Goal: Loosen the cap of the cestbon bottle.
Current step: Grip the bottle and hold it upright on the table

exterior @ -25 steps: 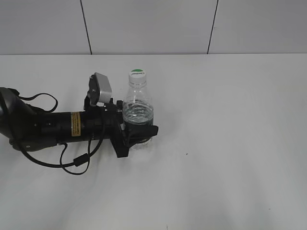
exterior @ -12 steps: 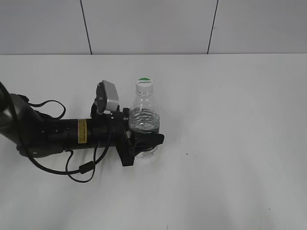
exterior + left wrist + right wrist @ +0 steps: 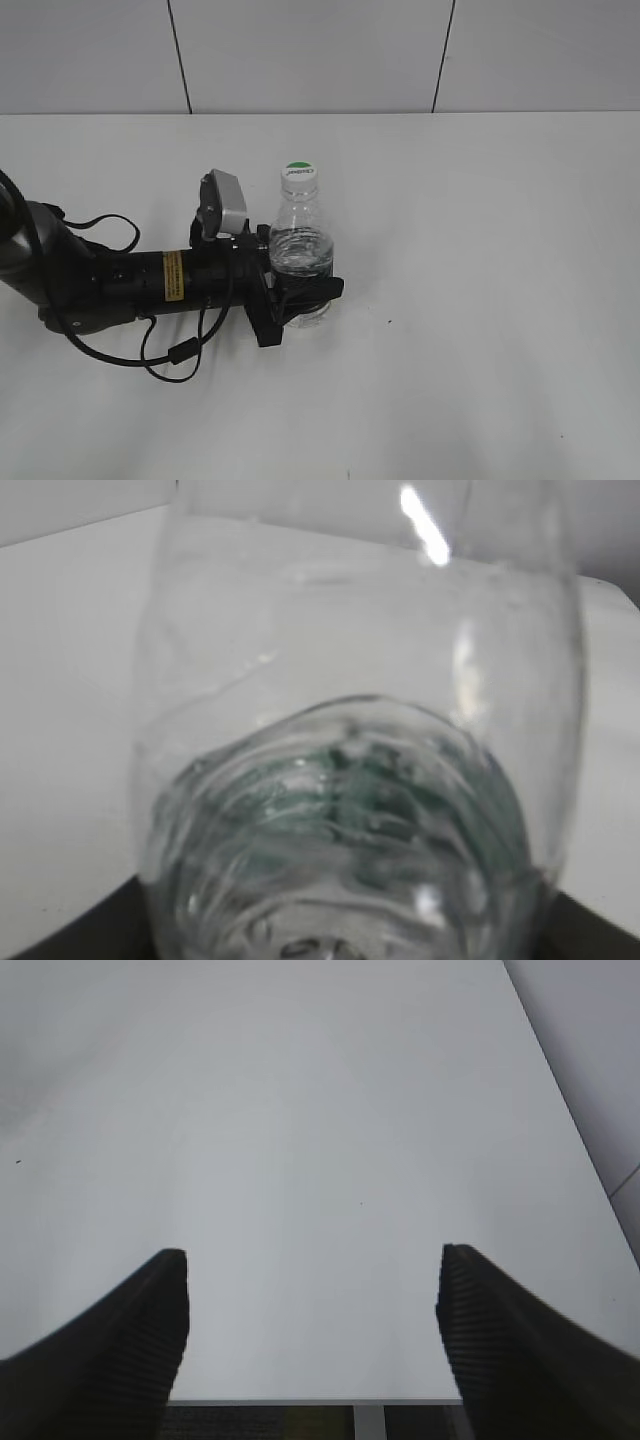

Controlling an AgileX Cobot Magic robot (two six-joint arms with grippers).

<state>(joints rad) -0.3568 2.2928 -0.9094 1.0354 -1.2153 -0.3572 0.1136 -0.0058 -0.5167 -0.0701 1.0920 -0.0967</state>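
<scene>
Left arm (image 3: 110, 285) lies low over white counter (image 3: 480, 300), reaching rightward. Left end effector (image 3: 298, 290) clamped around lower body of cestbon bottle (image 3: 299, 250), upright, left of centre. Cap (image 3: 299, 173) seated on neck, untouched. Right end effector (image 3: 310, 1330): fingers (image 3: 120, 1330) spread wide, nothing between, above bare counter.

Cap (image 3: 299, 172), above left gripper (image 3: 300, 292) jaws: small dark print across white part of top, under green segment; too small to read. Yellow sticker (image 3: 173, 274) on left arm, behind jaws: dark print, illegible. Clear bottle wall between jaws: no print legible in exterior view; left wrist view blurred, only green tint through plastic. Right wrist view: no text.
</scene>
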